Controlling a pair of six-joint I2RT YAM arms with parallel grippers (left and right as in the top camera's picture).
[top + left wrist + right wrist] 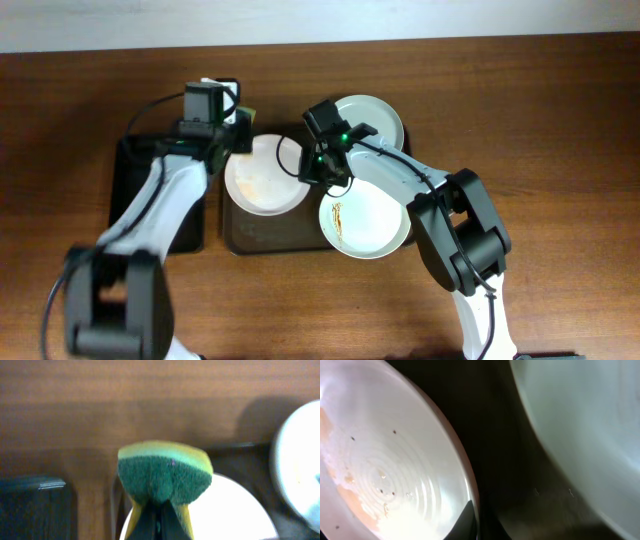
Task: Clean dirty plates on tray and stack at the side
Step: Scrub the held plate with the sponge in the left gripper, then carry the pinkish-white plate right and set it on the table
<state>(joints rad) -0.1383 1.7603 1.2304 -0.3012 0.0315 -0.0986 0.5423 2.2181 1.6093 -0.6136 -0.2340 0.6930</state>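
Brown wood-grain surface (560,120) is carrying everything in view. On it, the tray (265,238) is lying at the centre, and a smaller black tray (130,195) is lying just beside it on the left.

Three white plates are sitting at the tray:
- The left plate (262,178) is resting inside the tray and is showing faint orange smears.
- The near plate (372,222) is overhanging the tray's near rim and is showing a thin brown smear near its left edge.
- The far plate (378,118) is lying at the tray's far right corner. How much of it is resting on the tray cannot be told.

The left gripper (240,132) is hovering at the far edge of the left plate. Its jaws are pinching a sponge (164,476), yellow with a green scouring face, which is bulging above them.

The right gripper (328,168) is sitting at the right rim of the left plate, between that plate and the other two. In the right wrist view a dark finger is lying against the rim. These jaws are gripping the rim.
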